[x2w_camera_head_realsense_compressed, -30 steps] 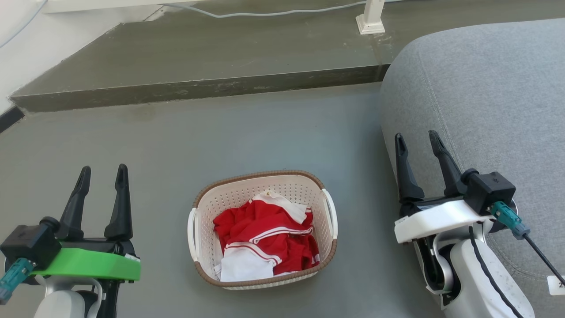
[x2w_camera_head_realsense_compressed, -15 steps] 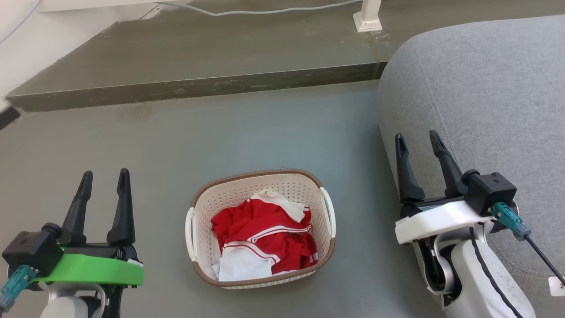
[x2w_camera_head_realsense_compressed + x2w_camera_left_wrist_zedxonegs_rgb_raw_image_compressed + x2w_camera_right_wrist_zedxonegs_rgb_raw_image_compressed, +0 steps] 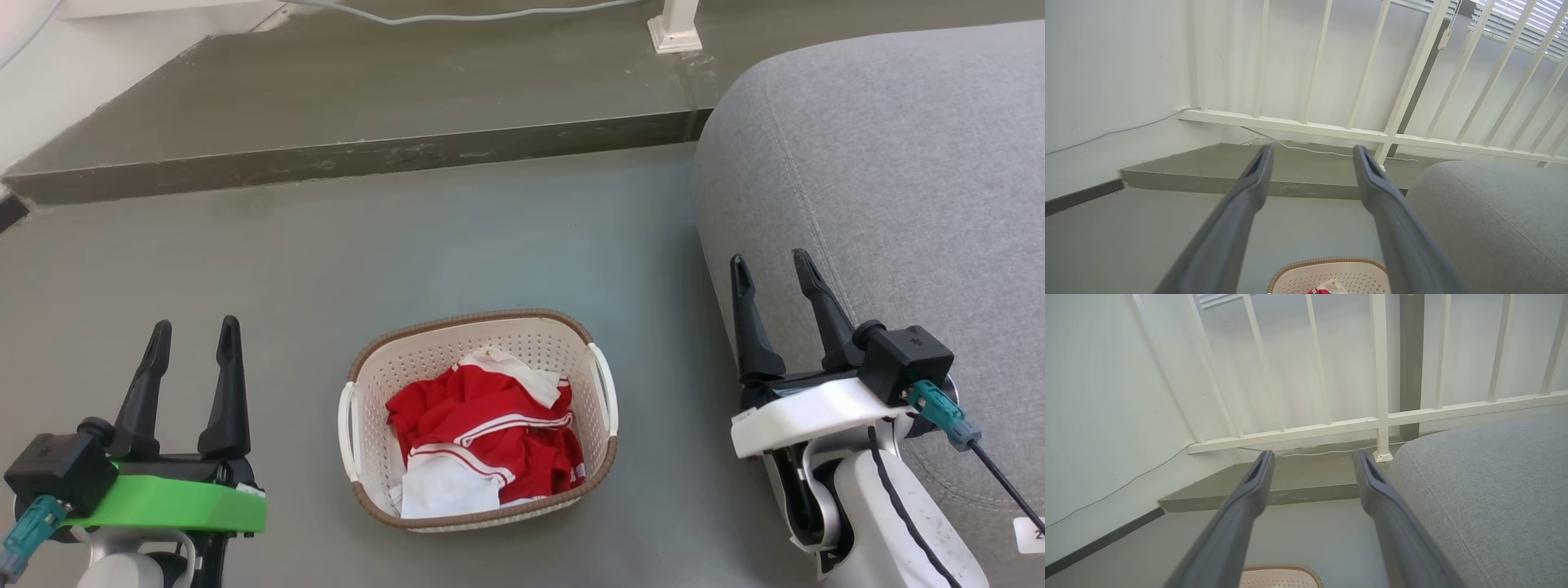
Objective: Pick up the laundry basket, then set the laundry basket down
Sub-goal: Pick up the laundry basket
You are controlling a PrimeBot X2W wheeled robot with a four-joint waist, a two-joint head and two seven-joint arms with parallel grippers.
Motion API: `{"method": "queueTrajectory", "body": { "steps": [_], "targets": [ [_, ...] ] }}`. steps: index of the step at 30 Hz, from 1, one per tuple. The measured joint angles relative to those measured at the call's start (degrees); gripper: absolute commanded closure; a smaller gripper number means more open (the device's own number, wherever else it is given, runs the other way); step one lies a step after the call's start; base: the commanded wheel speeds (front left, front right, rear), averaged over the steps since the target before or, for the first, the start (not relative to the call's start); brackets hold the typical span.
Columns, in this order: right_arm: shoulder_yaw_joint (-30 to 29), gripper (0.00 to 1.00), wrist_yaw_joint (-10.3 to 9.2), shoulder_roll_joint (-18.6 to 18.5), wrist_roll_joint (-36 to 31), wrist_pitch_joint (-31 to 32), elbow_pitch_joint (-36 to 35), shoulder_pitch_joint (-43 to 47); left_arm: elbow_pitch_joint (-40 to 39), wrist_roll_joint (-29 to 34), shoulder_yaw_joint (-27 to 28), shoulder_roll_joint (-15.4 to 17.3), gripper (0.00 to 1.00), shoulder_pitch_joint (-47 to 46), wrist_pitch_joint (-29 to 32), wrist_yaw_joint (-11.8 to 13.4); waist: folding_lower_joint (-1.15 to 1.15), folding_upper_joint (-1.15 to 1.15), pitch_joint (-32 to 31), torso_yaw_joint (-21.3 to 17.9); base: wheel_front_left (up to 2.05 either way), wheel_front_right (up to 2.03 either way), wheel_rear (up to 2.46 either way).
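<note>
Grey floor (image 3: 506,229): laundry basket (image 3: 478,327) with red-white clothes (image 3: 482,433) between left gripper (image 3: 193,331) and right gripper (image 3: 769,265), apart from both; fingers spread, empty.

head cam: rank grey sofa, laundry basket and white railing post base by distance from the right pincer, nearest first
1. grey sofa: right beside the right pincer, on its right.
2. laundry basket: lower down, to its left.
3. white railing post base: far ahead, up on the raised step at the view's top.
</note>
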Motion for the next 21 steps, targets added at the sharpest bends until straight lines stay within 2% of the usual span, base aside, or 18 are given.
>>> {"method": "queueTrajectory", "body": {
  "steps": [11,21],
  "targets": [
    [0.3,0.00,-0.08,0.1,0.3,0.0,-0.5,0.0,-0.1,0.0,-0.8,0.3,0.00,0.1,0.0,0.0,0.00,0.00,2.7,-0.4,0.00,0.00,0.00],
    [1.8,0.00,-0.68,0.1,1.4,0.0,1.1,-2.6,2.0,-1.5,-3.4,3.8,0.00,-2.3,0.0,0.0,0.00,0.00,8.6,-0.5,0.00,0.00,0.00]
  ]
}}
